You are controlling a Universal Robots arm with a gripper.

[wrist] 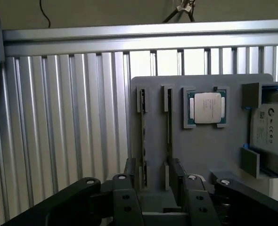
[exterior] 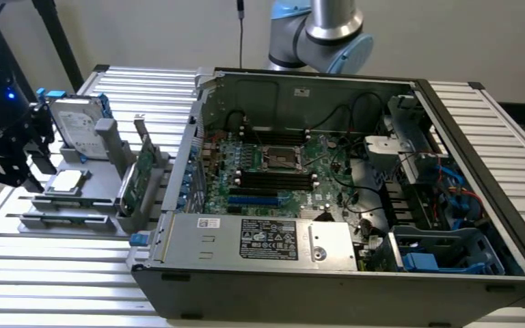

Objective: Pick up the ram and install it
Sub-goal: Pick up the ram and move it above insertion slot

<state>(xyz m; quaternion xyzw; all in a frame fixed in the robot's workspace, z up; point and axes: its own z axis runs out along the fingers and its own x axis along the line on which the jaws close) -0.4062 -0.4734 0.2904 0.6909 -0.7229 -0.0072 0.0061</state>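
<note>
**Item 1: the ram** (wrist: 168, 125). A thin greenish circuit-board stick, seen edge-on, so you cannot make out its chips. It stands on its long edge in a narrow slot of the flat grey plastic holder (wrist: 209, 155), with small posts clasping it at both ends. That mounting probably leaves its upper edge free for a grasp. A second thin strip (wrist: 143, 141) stands in the neighbouring slot, just beside it, and you cannot tell what it is.

**Item 2: the black gripper** (wrist: 155, 181). It hovers over one end of the two slots. Its fingers (wrist: 129, 193) are spread apart and grip nothing, and both slot ends lie between them.

**Item 3: square silver processor chip** (wrist: 207, 107). It lies flat in its own recess of the holder, between the ram's slot and the metal-cased hard drive (wrist: 271, 125). It is near the ram but apart from it.

**Item 4: tall green expansion card** (exterior: 135, 181). It stands upright on the holder's side nearest the case.

**Item 5: open black computer case** (exterior: 335, 301). It sits on the ribbed aluminium desk (wrist: 59, 132), to the exterior view's right of the holder.
- The long black memory slots (exterior: 276, 179) on the green motherboard (exterior: 235, 154) appear unoccupied.
- Loose black cables (exterior: 349, 198) and the silver power-supply box (exterior: 262, 239) lie close by, and you may judge that they crowd the way in.
</note>
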